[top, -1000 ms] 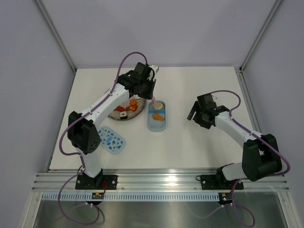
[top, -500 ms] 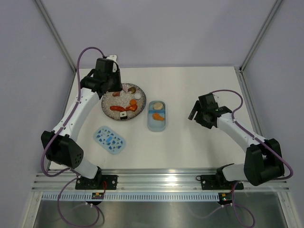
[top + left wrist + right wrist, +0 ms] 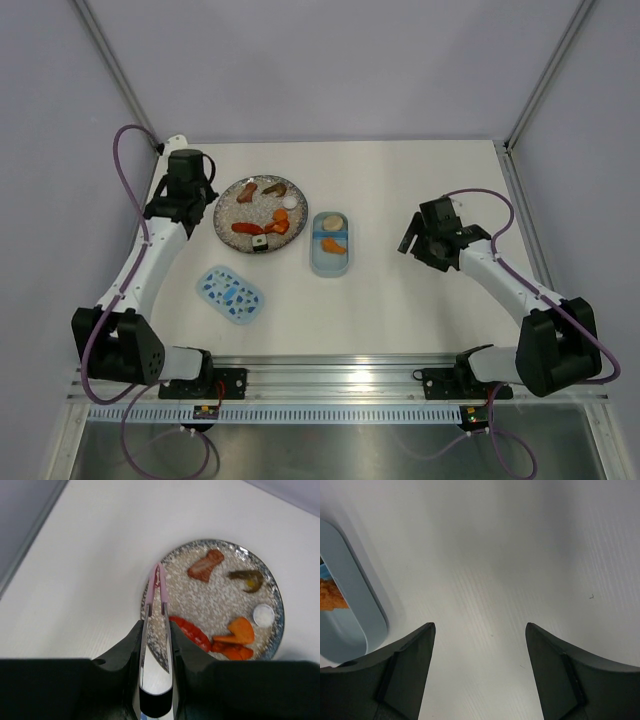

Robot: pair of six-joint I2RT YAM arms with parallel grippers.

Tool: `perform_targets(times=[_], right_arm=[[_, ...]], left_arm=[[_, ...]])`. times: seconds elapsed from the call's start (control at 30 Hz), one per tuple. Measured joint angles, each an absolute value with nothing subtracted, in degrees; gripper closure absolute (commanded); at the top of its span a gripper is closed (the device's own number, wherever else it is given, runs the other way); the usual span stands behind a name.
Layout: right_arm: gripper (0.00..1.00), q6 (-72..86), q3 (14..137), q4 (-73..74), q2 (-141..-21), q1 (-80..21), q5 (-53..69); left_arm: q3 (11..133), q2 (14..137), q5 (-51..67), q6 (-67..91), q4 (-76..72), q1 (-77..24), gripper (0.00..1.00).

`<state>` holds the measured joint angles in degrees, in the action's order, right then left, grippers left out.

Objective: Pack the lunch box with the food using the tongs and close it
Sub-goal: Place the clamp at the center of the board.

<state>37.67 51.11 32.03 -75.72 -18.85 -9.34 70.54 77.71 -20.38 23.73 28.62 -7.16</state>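
My left gripper point(image 3: 190, 195) point(image 3: 156, 626) is shut on the pale pink tongs point(image 3: 158, 587), gripping both arms near the joined end. The tong tips are pressed together and empty, over the left rim of the plate point(image 3: 215, 600). On the plate lie food pieces: brown point(image 3: 206, 565), red point(image 3: 192, 632), orange point(image 3: 240, 630) and white point(image 3: 263, 614). The pale blue lunch box point(image 3: 330, 268) point(image 3: 355, 610) stands open right of the plate, with a beige piece point(image 3: 335, 222) and an orange piece point(image 3: 333, 243) inside. My right gripper point(image 3: 408, 240) point(image 3: 480, 630) hangs open and empty, right of the box.
The flecked blue lid point(image 3: 231, 294) lies flat, below and left of the round grey speckled plate point(image 3: 255, 206). Frame posts and pale walls border the white table point(image 3: 420, 180) on three sides.
My left arm swung left with the tongs, from above the lunch box to the plate's left side. The right arm stayed still.
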Motion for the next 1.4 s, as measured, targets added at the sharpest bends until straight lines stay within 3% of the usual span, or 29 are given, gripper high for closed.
perform_targets(times=[0.07,0.17,0.43,0.7,0.97,1.13,1.23,1.27,1.4], right_arm=[[0.20,37.67,50.83,31.97,-75.72,-18.85,-9.17],[0.19,37.71,50.35,31.99,-75.72,-18.85,-8.38],[0.19,37.74,48.64,31.97,-74.91,-18.85,-7.88],[0.19,37.87,47.31,31.73,-74.65,-18.85,-6.90],[0.19,38.65,46.76,30.70,-74.65,-18.85,-6.07],[0.19,39.03,45.71,30.46,-74.65,-18.85,-5.39],[0.19,39.00,45.67,30.20,-74.65,-18.85,-5.23],[0.19,39.00,45.67,30.06,-74.65,-18.85,-5.19],[0.19,39.00,45.67,29.76,-74.65,-18.85,-5.02]], left_arm=[[64.88,76.42,-23.35,21.45,20.40,-6.50,0.77],[59.77,77.17,-24.75,18.74,15.33,-5.28,0.81],[58.72,82.02,-23.24,16.27,10.35,-2.90,0.79],[55.00,83.33,-21.19,15.59,3.25,-0.67,0.62],[60.49,95.22,-15.97,15.92,10.11,5.34,0.62],[64.84,99.02,-12.45,16.58,16.34,6.39,0.55],[67.26,101.54,-9.63,16.71,18.83,7.18,0.37],[67.57,102.10,-8.82,16.78,19.42,7.31,0.24],[67.66,102.54,-6.94,17.19,21.85,7.62,0.07]])
